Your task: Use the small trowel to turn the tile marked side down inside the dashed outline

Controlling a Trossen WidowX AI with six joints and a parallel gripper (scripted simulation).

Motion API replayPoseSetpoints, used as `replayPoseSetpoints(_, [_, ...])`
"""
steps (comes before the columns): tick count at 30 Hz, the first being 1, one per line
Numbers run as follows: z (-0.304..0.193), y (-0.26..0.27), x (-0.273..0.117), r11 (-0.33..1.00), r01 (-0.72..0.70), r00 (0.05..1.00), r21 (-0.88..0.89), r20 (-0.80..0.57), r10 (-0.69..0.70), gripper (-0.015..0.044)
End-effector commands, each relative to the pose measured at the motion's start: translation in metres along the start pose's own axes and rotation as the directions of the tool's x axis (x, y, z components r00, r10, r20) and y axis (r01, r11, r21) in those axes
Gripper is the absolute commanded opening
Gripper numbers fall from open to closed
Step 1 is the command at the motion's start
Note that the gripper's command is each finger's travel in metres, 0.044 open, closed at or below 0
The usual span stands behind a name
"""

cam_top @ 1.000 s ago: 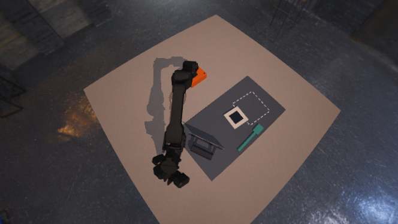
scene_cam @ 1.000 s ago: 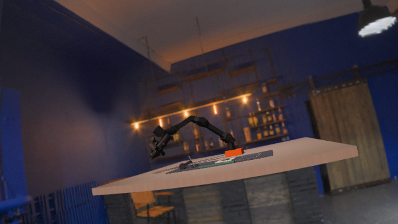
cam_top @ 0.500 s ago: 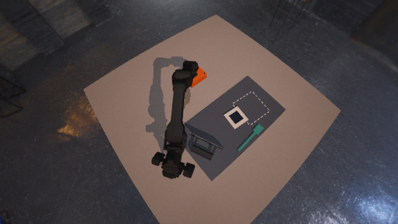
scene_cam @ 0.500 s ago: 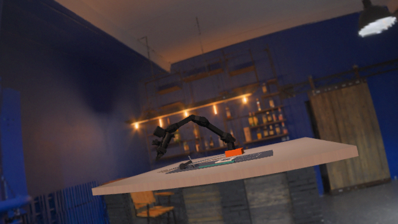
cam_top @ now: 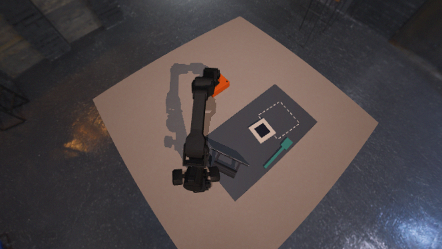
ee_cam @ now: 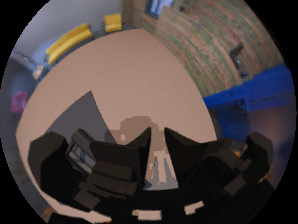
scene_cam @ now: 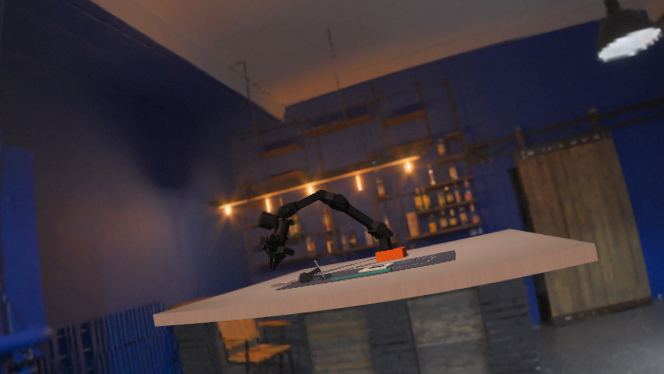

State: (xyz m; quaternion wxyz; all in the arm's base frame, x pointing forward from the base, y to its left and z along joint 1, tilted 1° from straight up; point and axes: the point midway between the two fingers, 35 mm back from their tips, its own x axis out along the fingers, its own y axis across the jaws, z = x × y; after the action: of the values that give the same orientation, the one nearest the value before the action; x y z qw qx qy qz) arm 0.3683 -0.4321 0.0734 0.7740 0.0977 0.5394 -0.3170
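Tile mostly outside the outline, trowel unheld

Your black jointed arm [cam_top: 199, 113] [scene_cam: 357, 215] reaches from the orange block [cam_top: 222, 86] [scene_cam: 391, 254] at its base to the near left of the pale pinkish table [cam_top: 333, 116] [scene_cam: 540, 245] [ee_cam: 140, 65], seen from the top. Its black gripper [cam_top: 196, 184] [scene_cam: 272, 265] [ee_cam: 157, 129] hangs raised, fingers narrowly parted, with nothing between them. On the dark grey rectangular mat [cam_top: 237, 190] [scene_cam: 445, 257] [ee_cam: 80, 117], you have the square white tile [cam_top: 262, 130] [scene_cam: 376, 267], its dark square mark facing up. It lies flat at the left corner of the white dashed outline [cam_top: 289, 131], mostly outside it. The teal flat-bladed trowel [cam_top: 276, 155] [scene_cam: 362, 273] lies to the tile's near right, apart from it. The dark stand with a sloping panel [cam_top: 229, 154] [scene_cam: 310, 275] occupies the mat's left part, between gripper and trowel.
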Motion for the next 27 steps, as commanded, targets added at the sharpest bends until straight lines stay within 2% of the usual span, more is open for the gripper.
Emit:
replayPoseSetpoints(1, [-0.006,0.005,-0.006,0.994,-0.029,0.999,-0.106,-0.033,0.026,0.0100])
replayPoseSetpoints(13, [-0.034,0.021,-0.022,0.877,-0.178,0.978,-0.447,-0.181,0.106,0.0100])
replayPoseSetpoints(27, [-0.068,0.038,-0.048,0.574,-0.394,0.917,-0.718,-0.350,0.191,0.0100])
